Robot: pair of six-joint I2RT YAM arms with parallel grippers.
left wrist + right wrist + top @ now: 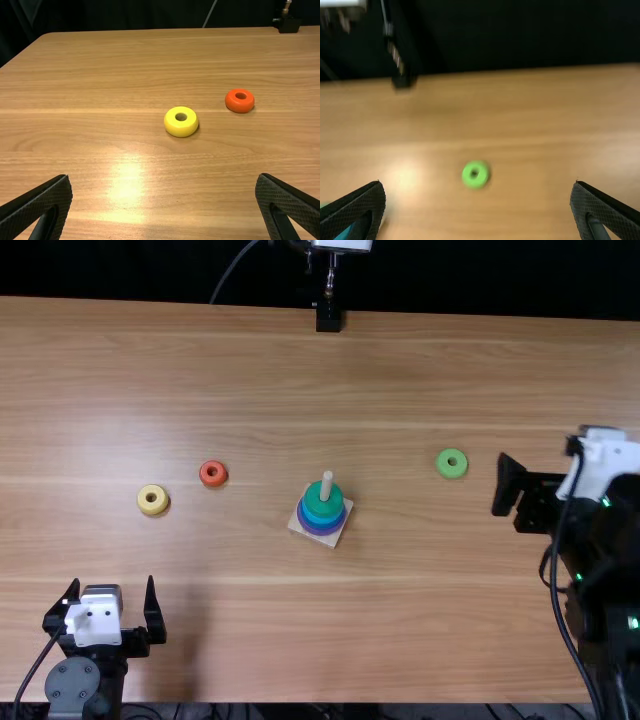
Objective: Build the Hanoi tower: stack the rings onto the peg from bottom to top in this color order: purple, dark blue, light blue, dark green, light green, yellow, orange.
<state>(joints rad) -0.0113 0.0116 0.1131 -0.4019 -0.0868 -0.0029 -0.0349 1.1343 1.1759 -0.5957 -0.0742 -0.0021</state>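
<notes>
The tower [323,506] stands near the middle of the table [300,650], on a flat, square base [336,537]. The purple ring [320,529] is at the bottom, blue is in between, and the dark green ring [316,502] is on top. The peg [326,485] pokes up out of it.

The light green ring [442,466] lies flat on the wood, between the tower and the right gripper [512,502]. The orange ring [213,482] lies on the other side of the tower. The yellow ring [153,509] is near the orange one, a bit closer to the left gripper [112,586].

Both grippers have their fingers spread wide, with nothing in them. The left one is by the near edge of the table.
</notes>
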